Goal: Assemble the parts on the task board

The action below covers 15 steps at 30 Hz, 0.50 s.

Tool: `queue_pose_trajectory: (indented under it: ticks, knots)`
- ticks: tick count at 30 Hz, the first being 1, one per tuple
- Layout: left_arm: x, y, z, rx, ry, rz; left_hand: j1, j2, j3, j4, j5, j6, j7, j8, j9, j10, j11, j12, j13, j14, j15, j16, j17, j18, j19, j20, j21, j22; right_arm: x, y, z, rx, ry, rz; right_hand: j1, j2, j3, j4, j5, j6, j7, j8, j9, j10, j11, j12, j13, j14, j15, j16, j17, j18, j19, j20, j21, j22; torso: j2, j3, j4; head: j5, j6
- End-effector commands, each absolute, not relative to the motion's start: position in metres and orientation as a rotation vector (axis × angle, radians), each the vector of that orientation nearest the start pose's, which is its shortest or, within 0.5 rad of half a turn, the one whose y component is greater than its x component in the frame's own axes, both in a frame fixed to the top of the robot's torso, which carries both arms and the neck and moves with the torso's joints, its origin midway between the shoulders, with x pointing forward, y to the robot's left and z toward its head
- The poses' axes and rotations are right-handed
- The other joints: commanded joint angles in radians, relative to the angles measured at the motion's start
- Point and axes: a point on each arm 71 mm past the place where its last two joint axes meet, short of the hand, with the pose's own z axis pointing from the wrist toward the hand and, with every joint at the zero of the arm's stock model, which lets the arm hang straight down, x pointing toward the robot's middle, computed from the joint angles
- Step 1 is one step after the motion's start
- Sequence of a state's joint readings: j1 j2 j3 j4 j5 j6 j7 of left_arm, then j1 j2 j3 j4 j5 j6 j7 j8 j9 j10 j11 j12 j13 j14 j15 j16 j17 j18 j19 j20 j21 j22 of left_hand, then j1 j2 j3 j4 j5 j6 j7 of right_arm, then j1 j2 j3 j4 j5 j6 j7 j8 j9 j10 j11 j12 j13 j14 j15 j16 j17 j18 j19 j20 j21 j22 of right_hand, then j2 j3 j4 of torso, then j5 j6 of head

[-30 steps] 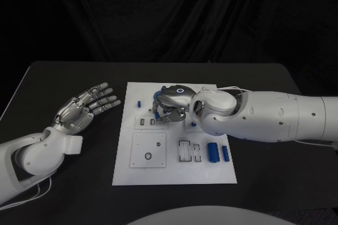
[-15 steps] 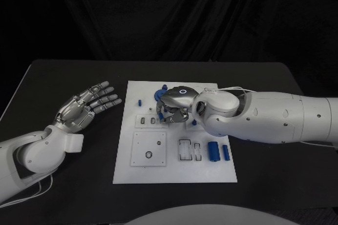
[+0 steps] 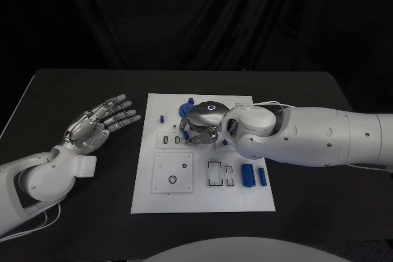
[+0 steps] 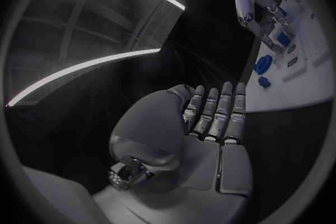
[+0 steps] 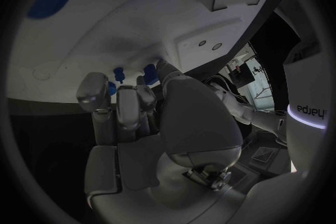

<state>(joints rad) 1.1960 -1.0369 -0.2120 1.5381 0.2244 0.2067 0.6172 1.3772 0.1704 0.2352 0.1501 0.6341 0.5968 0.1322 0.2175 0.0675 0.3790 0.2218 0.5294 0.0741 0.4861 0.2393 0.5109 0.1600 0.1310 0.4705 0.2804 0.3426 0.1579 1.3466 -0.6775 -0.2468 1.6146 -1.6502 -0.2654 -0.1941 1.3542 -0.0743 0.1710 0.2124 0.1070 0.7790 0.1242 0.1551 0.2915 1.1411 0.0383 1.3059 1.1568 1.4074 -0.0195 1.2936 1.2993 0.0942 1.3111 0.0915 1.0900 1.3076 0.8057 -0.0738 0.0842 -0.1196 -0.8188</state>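
Right hand (image 3: 199,125) is held low over the task board (image 3: 164,165) upper middle, fingers curled; whether a part is pinched cannot be told. Left hand (image 3: 96,124) is spread wide over the bench. Nearby blue parts (image 3: 184,109) could be knocked if lowered misaligned.

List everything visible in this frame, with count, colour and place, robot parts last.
table: one, black, under everything.
task board: one, white, middle of the table.
cylinders: two, blue, lying side by side on the board's near right part.
round part: one, blue, at the board's far end beside the right hand.
small peg: one, blue, near the board's far left edge.
square plate: one, white, on the board's near left part.
left hand: one, silver, open with fingers apart, over the table left of the board.
right hand: one, silver, fingers curled down over the board's far middle; whether it holds a part cannot be told.
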Motion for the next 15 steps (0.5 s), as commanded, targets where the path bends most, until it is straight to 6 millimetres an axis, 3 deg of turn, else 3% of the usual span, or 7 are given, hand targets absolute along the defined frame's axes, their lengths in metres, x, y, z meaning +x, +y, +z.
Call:
queue_pose_trajectory:
  ticks: [1,7,13,15]
  knots:
    - [0.4450,0.2867,-0.2179,-1.292,1.313,-1.980,-0.012,0.001,0.006,0.002,-0.003,-0.005,0.002,-0.002,0.000,-0.001,0.004,0.005,0.000,-0.005,0.001,0.003,-0.002,-0.019,-0.005,-0.001,0.007,0.002,0.4508,-0.0977,-0.1869,-0.583,1.663,0.619,-0.016,-0.001,-0.012,0.000,-0.019,-0.028,-0.001,-0.021,-0.012,-0.014,0.000,-0.009,-0.008,-0.010,0.000,-0.007,-0.004,0.016,-0.011,0.000,-0.011,0.039,0.000,-0.0001,-0.0003,0.000,0.001]
    - [0.4451,0.2870,-0.2180,-1.292,1.314,-1.979,-0.012,0.001,0.006,0.002,-0.003,-0.005,0.002,-0.002,0.000,-0.001,0.004,0.005,0.000,-0.005,0.001,0.003,-0.002,-0.019,-0.005,-0.001,0.007,0.002,0.4509,-0.0986,-0.1878,-0.583,1.661,0.622,-0.034,-0.011,-0.033,0.009,-0.051,-0.074,-0.003,-0.056,-0.038,-0.037,0.000,-0.022,-0.024,-0.020,0.001,-0.017,-0.014,0.019,-0.019,0.000,-0.031,0.038,0.000,-0.0003,0.0003,0.000,-0.002]
    - [0.4452,0.2880,-0.2181,-1.292,1.313,-1.977,-0.013,0.000,0.007,0.002,-0.004,-0.005,0.002,-0.002,0.000,-0.002,0.004,0.005,0.000,-0.006,0.000,0.003,-0.002,-0.019,-0.006,-0.001,0.007,0.002,0.4504,-0.1007,-0.1848,-0.569,1.620,0.652,-0.062,-0.067,-0.053,0.064,-0.059,-0.196,-0.010,-0.095,-0.091,-0.039,-0.006,-0.020,-0.024,-0.022,-0.004,-0.015,-0.012,0.018,-0.021,-0.004,-0.035,0.043,0.000,0.0000,0.0007,0.000,-0.002]
    - [0.4452,0.2885,-0.2181,-1.292,1.311,-1.974,-0.013,0.000,0.007,0.002,-0.004,-0.005,0.002,-0.002,0.000,-0.002,0.004,0.005,0.000,-0.006,0.000,0.003,-0.002,-0.019,-0.006,-0.001,0.007,0.002,0.4496,-0.1020,-0.1823,-0.559,1.589,0.672,-0.060,-0.075,-0.052,0.075,-0.059,-0.201,-0.011,-0.096,-0.094,-0.036,-0.007,-0.019,-0.022,-0.020,-0.005,-0.013,-0.010,0.018,-0.019,-0.005,-0.032,0.046,0.000,0.0002,0.0006,0.001,-0.002]
